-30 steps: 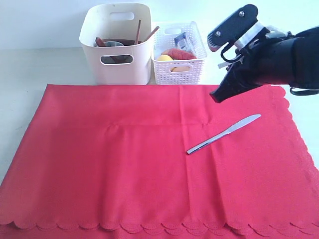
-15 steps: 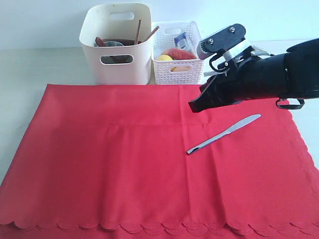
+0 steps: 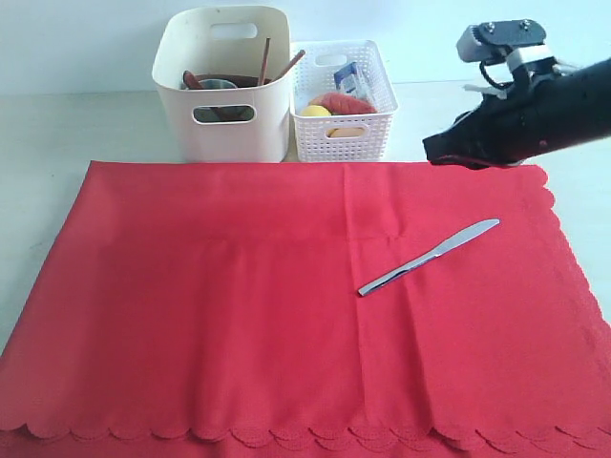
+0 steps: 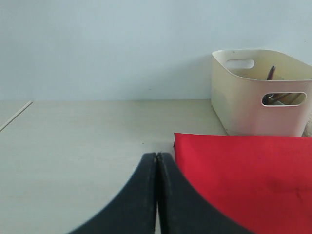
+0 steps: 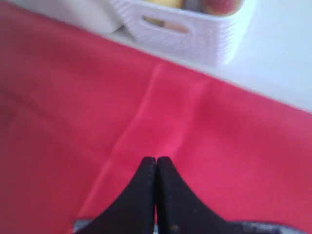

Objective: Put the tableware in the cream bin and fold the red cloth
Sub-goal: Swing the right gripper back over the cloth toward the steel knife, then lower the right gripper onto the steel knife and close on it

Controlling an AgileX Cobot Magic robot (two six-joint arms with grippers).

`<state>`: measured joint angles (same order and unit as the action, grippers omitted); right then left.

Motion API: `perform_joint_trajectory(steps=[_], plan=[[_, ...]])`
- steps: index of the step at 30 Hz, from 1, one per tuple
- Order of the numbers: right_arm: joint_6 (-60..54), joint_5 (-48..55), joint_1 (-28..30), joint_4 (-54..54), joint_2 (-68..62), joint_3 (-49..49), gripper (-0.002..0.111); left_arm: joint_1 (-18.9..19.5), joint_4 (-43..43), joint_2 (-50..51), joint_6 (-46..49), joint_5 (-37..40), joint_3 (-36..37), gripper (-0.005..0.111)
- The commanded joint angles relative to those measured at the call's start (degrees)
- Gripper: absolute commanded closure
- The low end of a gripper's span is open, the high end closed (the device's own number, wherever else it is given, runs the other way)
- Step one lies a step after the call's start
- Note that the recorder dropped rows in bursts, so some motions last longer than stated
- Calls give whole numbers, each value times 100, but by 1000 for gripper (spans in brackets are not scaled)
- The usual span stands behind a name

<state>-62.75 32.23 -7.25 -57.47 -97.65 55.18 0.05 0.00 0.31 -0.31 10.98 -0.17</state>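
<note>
The red cloth (image 3: 239,305) lies spread flat over the table. On its right half rests a metal knife (image 3: 430,256), slanted, with nothing touching it. The cream bin (image 3: 224,129) stands behind the cloth's far edge, and wooden chopsticks (image 3: 266,59) and other brown tableware stick out of it. My right gripper (image 3: 431,153) hovers shut and empty over the cloth's far right edge, beyond the knife; its wrist view has the gripper (image 5: 156,160) above the red cloth (image 5: 73,97). My left gripper (image 4: 157,156) is shut and empty over bare table beside the red cloth (image 4: 243,170), facing the cream bin (image 4: 253,102).
A white perforated basket (image 3: 342,124) with food and a small carton stands right of the cream bin; the right wrist view has the basket (image 5: 190,29) just past the cloth's edge. Pale table surface (image 3: 76,124) surrounds the cloth at the back and left.
My right arm swung left over the cloth, then drew back to the right and toward the far edge, staying shut. The knife and cloth have not moved.
</note>
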Motion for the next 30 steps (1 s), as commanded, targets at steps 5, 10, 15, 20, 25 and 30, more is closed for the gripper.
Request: perform_joint_trajectory(steps=[5,10,15,20,25,30], plan=[[1966,3086,-374,3933,-402,1222,108,10,0,-31,-37,-20,17,104],[1739,2334,-1185,4836,-402,924,108,10,0,-31,-37,-20,17,104],[1604,1414,-1871,5747,-480,531,94,10,0,-31,-37,-20,17,104],[1543,1031,-2124,6273,-679,398,69,10,0,-31,-37,-20,17,104],[1271,898,-2137,6504,-865,398,61,10,0,-31,-37,-20,17,104],[1204,358,-2137,6521,-1018,398,62,10,0,-31,-37,-20,17,104]])
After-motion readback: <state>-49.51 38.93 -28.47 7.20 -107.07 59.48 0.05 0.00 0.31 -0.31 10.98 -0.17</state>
